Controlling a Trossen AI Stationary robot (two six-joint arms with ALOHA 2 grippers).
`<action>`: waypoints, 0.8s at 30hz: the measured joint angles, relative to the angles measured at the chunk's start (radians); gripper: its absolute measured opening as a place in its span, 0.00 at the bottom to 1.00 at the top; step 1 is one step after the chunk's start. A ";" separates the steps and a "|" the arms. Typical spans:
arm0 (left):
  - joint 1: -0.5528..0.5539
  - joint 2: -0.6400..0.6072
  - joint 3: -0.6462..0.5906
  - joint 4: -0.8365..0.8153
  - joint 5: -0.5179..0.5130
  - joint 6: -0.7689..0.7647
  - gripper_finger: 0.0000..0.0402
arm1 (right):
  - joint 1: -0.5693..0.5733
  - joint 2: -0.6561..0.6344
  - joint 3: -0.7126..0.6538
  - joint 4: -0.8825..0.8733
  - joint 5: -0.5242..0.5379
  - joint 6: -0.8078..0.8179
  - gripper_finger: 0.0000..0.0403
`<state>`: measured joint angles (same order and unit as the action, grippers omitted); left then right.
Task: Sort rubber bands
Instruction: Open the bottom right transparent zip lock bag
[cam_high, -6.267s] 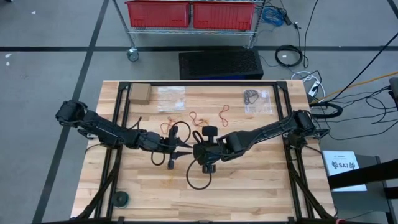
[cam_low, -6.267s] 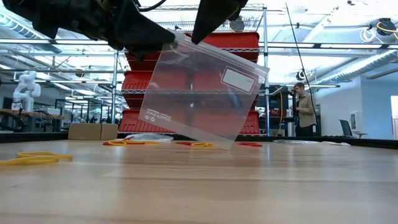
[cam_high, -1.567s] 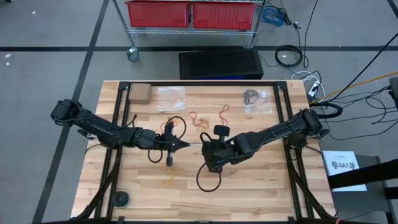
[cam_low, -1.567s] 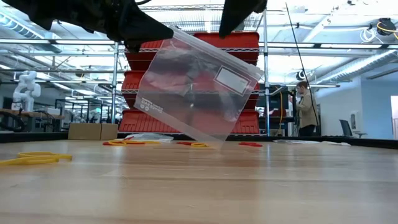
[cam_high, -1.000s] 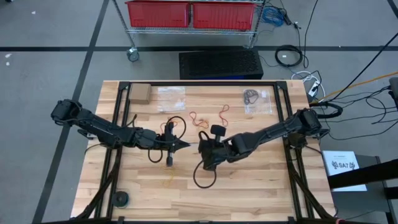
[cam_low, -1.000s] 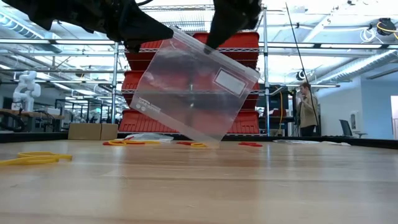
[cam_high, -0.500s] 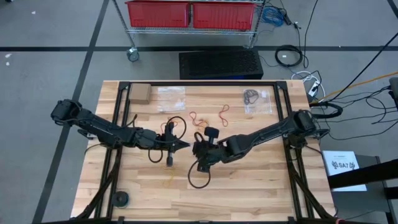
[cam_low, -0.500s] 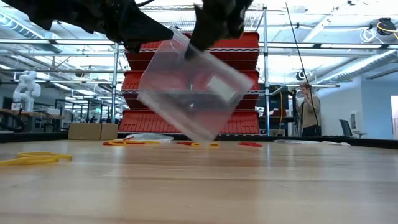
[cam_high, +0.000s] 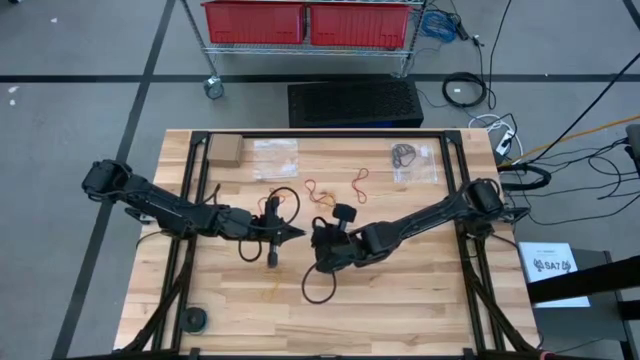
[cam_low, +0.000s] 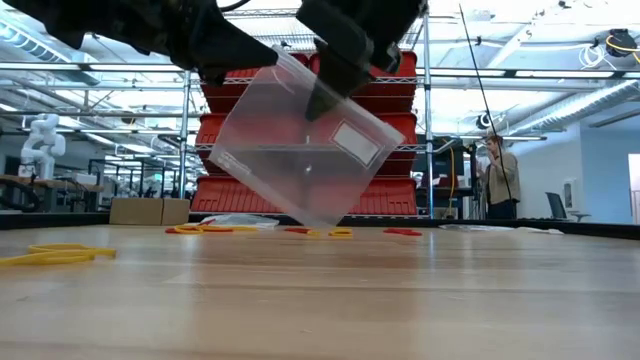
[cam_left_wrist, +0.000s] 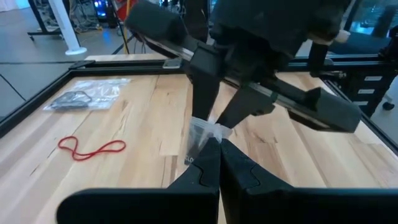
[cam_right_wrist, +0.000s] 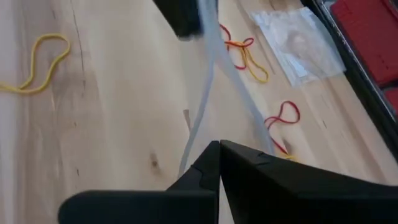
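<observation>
Above the middle of the pale wooden desk (cam_high: 400, 290), the left arm holds one clear plastic zip bag (cam_low: 300, 150) in the air. The left claw (cam_left_wrist: 219, 144) is clenched on one upper corner of the bag, and the right claw (cam_right_wrist: 219, 144) is shut with its tip in the bag's mouth just beside it, so the two claws nearly meet. In the low view the bag hangs tilted, its lowest corner above the desk, with a white label patch on its face.

The thin rubber bands lie loose on the desk. A red rubber band (cam_left_wrist: 90, 149) rests in a wavy line near the left claw. A yellow rubber band (cam_right_wrist: 37, 62) lies by itself nearer the front of the desk. Beyond the claws sit red and yellow rubber bands (cam_high: 318, 190) in a small tangle. A flat clear bag holding dark rubber bands (cam_high: 410, 158) lies toward the far right of the desk, and another flat clear bag (cam_high: 275, 158) lies toward the far left, next to a small cardboard box (cam_high: 224, 150).
</observation>
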<state>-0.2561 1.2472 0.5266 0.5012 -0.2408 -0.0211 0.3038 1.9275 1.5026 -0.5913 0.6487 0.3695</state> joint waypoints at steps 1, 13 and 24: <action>-0.001 0.000 0.000 -0.005 0.000 0.000 0.00 | 0.000 -0.007 -0.027 0.028 -0.001 0.003 0.00; -0.002 0.020 0.000 -0.003 0.000 -0.029 0.00 | -0.018 -0.137 -0.499 0.811 -0.204 -0.017 0.00; 0.001 0.075 0.000 0.068 0.001 -0.051 0.00 | -0.024 -0.126 -0.408 0.726 -0.232 -0.260 0.10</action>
<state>-0.2549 1.3220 0.5262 0.5692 -0.2401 -0.0717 0.2794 1.8015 1.0949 0.1342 0.4164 0.1099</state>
